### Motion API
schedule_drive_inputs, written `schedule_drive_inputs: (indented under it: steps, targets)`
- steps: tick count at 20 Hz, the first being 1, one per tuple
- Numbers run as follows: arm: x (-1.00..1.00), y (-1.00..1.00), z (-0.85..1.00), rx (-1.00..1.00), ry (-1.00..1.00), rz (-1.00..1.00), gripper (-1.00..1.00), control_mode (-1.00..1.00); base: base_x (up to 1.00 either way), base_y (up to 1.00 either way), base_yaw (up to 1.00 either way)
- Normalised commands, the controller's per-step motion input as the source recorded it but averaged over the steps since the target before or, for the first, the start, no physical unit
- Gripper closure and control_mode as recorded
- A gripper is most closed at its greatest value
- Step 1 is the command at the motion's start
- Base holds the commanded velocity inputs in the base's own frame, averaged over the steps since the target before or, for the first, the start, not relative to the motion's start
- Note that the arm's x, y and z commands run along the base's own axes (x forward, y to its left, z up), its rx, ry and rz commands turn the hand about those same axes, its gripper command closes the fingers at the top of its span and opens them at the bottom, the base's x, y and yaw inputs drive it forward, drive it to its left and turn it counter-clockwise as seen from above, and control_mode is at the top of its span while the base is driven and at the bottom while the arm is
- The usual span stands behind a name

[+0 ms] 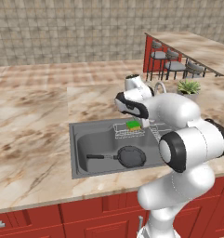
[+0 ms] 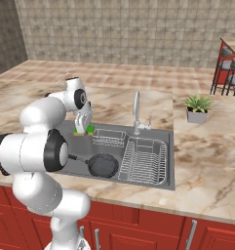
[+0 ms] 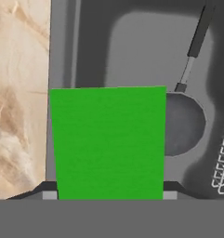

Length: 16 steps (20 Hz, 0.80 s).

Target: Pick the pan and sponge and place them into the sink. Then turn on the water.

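Note:
My gripper [image 3: 108,195] is shut on the bright green sponge [image 3: 108,142], which hangs over the sink's front part. From the base cameras the sponge [image 1: 133,124] [image 2: 89,129] is held high above the dark grey sink [image 1: 74,139] [image 2: 170,161], nearer the front than the wire basket [image 2: 109,138]. The black pan [image 1: 131,156] [image 2: 103,165] [image 3: 183,123] lies flat on the sink floor, its handle pointing left. The silver faucet [image 2: 136,110] [image 1: 159,86] stands behind the basin, and no water is in view at its spout.
A ribbed draining rack [image 2: 143,161] fills the sink's right part. A potted plant [image 2: 197,108] [image 1: 188,88] stands on the marble counter to the right. Bar stools [image 1: 171,62] line a raised counter at the back right. Red cabinets run below.

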Motion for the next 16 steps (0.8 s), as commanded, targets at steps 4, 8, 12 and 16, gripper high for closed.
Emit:
schedule_drive_inputs:
  steps: [4,8,12,16]
  targets:
    - [0.04,0.04,-0.3,0.01,-0.01,0.09,1.0,-1.0,0.0,0.0,0.0]
    - [0.07,0.02,-0.29,0.01,-0.01,0.09,1.0,-1.0,0.0,0.0,0.0]
    - [0.12,0.08,-0.28,0.0,-0.01,0.08,1.0,-1.0,0.0,0.0,0.0]
    - [0.12,0.07,-0.26,0.0,-0.02,0.08,1.0,-1.0,0.0,0.0,0.0]
